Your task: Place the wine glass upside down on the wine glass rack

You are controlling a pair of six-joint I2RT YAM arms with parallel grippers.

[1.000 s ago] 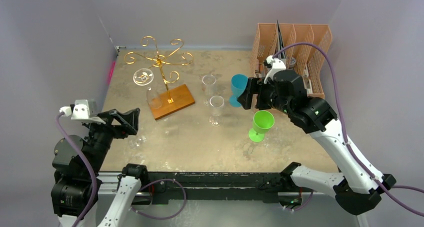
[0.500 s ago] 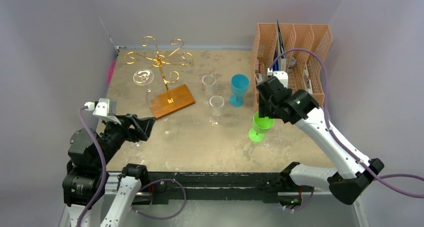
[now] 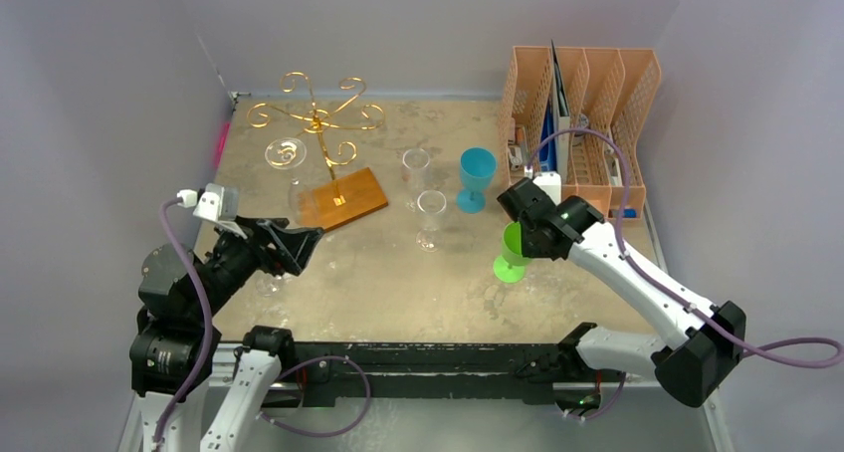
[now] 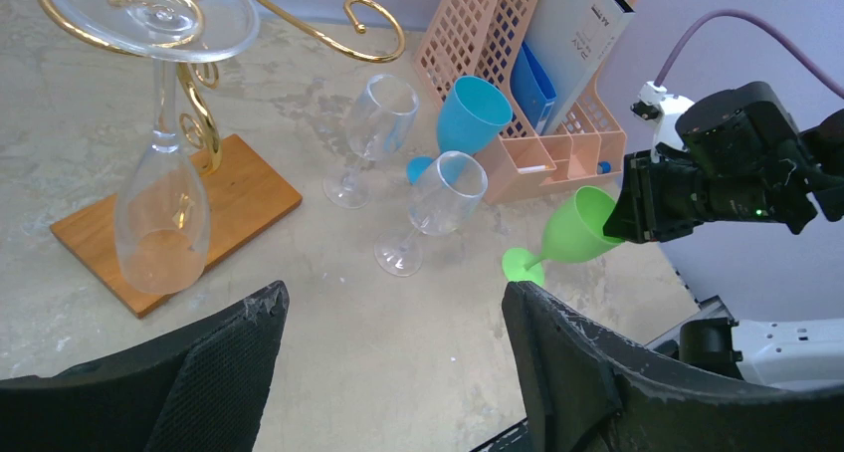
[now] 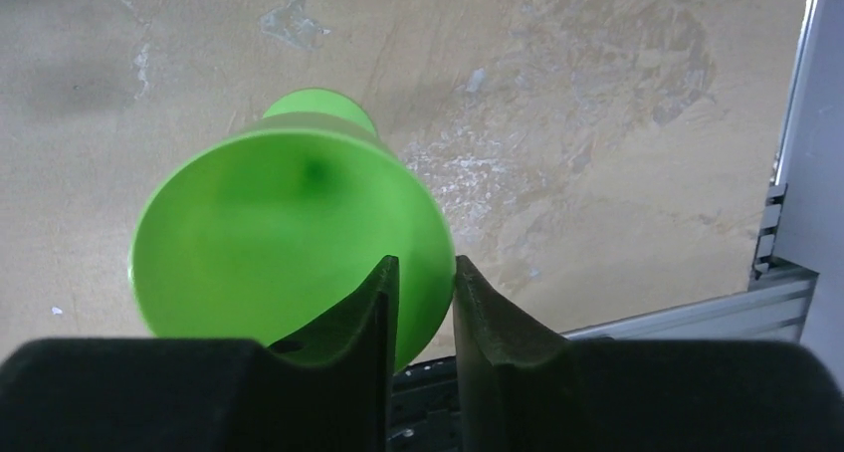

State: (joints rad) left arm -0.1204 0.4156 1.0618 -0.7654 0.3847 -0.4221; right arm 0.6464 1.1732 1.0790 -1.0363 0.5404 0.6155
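Note:
A green wine glass stands upright at the right of the table. My right gripper comes down on it from above. In the right wrist view one finger sits inside the bowl and the other outside, so the right gripper is closing on the rim wall. The gold wire wine glass rack stands at the back left on its wooden base. A clear glass hangs upside down from it. My left gripper hovers open near the front left, and the gap of the left gripper holds nothing.
Two clear wine glasses and a blue one stand upright mid-table, between the rack and the green glass. An orange file organiser lines the back right. The table's metal front rail runs just below both arms.
My right arm swung from beside the blue glass down onto the green glass, and its jaws are closing on the rim. My left gripper moved forward and to the right, still open.

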